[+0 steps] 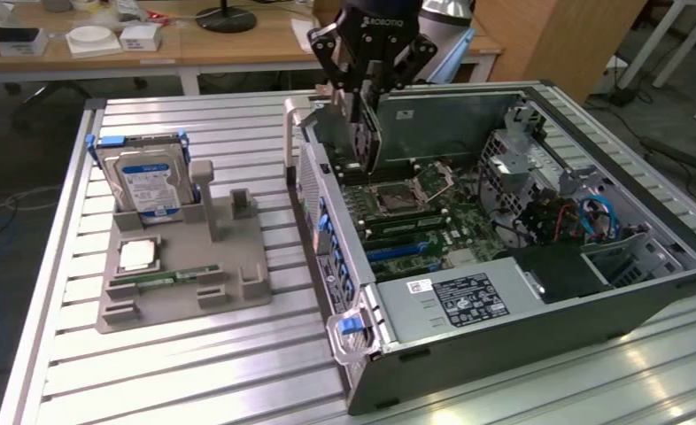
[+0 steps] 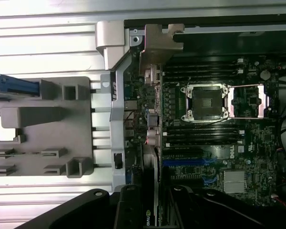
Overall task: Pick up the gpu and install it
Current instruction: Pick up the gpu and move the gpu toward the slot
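My gripper (image 1: 369,81) hangs over the back left part of the open computer case (image 1: 525,328), shut on the gpu (image 1: 361,133). The card hangs on edge, a thin dark board with a silver end bracket, reaching down toward the motherboard (image 1: 436,221) close to the case's rear wall. In the wrist view the gpu (image 2: 151,162) runs edge-on from between my black fingers (image 2: 131,210) to its silver bracket (image 2: 158,45). Beside the card lie the blue expansion slots (image 2: 190,162) and the CPU socket (image 2: 205,101).
On the exterior view's left a grey fixture (image 1: 189,297) holds an upright silver hard drive (image 1: 147,181), a CPU chip (image 1: 139,255) and a green memory stick (image 1: 165,279). Inside the case are drive cages, cables and a power supply (image 1: 467,297). Everything rests on a slatted metal table (image 1: 206,372).
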You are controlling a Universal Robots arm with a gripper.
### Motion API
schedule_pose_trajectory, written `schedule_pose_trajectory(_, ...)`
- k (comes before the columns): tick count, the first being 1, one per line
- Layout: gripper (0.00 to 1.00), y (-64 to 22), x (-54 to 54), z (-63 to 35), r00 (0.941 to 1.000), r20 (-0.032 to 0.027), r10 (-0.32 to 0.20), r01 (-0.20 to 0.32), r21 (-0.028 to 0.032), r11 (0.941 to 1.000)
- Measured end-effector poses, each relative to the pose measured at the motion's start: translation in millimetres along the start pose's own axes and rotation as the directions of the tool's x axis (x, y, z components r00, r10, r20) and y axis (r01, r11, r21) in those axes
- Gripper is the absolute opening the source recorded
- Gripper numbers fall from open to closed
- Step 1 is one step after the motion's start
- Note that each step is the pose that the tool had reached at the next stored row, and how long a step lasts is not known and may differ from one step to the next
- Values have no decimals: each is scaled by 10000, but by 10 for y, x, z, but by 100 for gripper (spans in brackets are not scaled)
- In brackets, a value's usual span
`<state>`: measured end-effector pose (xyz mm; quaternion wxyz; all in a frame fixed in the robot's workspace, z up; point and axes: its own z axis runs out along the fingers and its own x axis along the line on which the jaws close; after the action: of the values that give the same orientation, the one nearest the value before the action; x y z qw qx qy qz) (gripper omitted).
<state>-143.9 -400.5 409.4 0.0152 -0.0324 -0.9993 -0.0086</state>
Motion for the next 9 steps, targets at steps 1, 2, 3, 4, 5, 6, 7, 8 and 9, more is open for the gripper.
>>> schedule_pose_trajectory(1,26,1,-15,0,10000,-2,1,-1,-18,10000)
schedule_pose_trajectory(2,26,2,-34,1,10000,-3,1,-1,-40,10000)
schedule_pose_trajectory(3,26,3,-51,1,10000,-2,1,-1,-47,10000)
schedule_pose_trajectory(4,26,5,-76,0,10000,-3,1,-1,-53,10000)
schedule_pose_trajectory(5,26,7,-100,0,10000,-3,2,-2,-57,10000)
schedule_pose_trajectory(6,26,8,-124,-1,10000,-4,2,-2,-60,10000)
schedule_pose_trajectory(7,26,10,-147,-1,10000,-4,3,-3,-64,10000)
schedule_pose_trajectory(8,26,11,-170,-2,10000,-5,3,-3,-69,10000)
schedule_pose_trajectory(9,26,12,-188,-2,10000,-5,4,-4,-74,10000)
